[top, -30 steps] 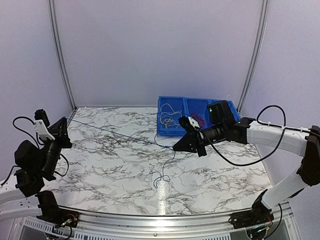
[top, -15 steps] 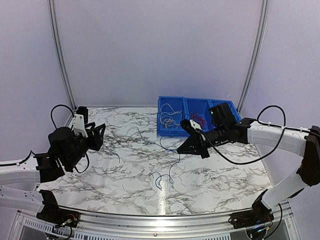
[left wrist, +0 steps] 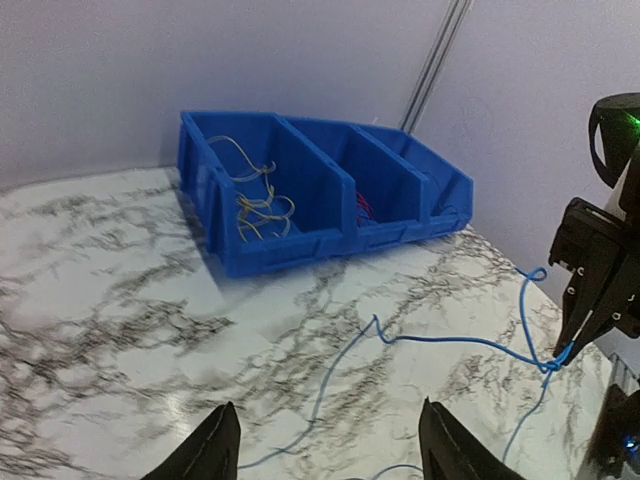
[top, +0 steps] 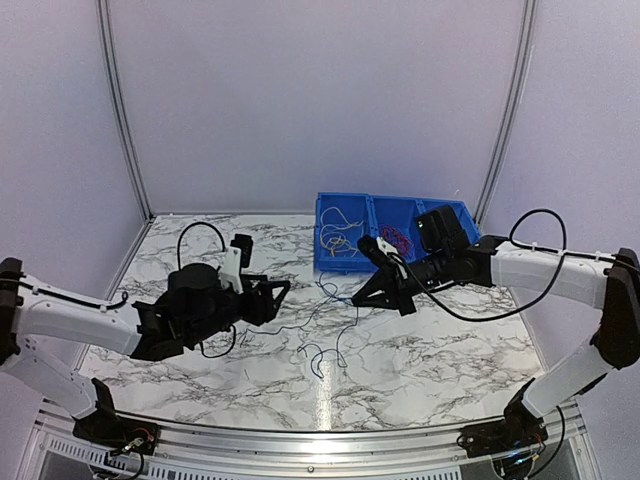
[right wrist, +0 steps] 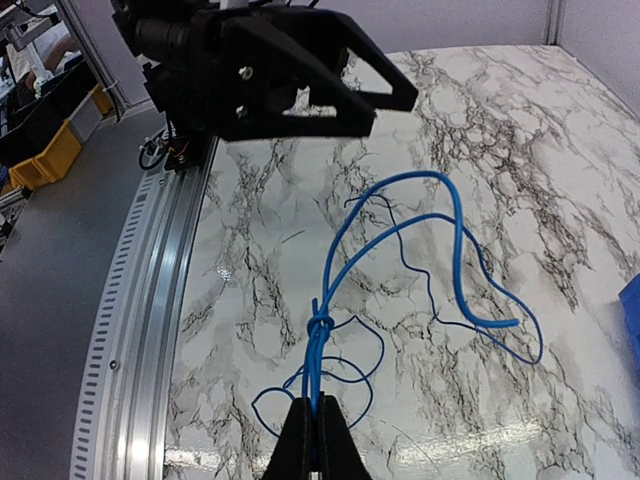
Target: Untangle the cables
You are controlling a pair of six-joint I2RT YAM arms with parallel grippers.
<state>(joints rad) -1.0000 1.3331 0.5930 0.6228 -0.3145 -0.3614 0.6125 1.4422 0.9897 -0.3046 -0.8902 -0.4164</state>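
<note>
The right claw (right wrist: 318,440) is clenched on the thin blue cable (right wrist: 452,225) beside its knot (right wrist: 318,327) and the left claw (top: 277,297) gapes empty, while the cable's light, floppy length trails across the middle of the tabletop (top: 450,350), probably best pinched close to the knot.

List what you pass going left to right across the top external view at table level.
left gripper, open → blue cable, lying loose on the marble → right gripper, shut on that cable. The blue bin is left out because it overlaps the right gripper.
</note>
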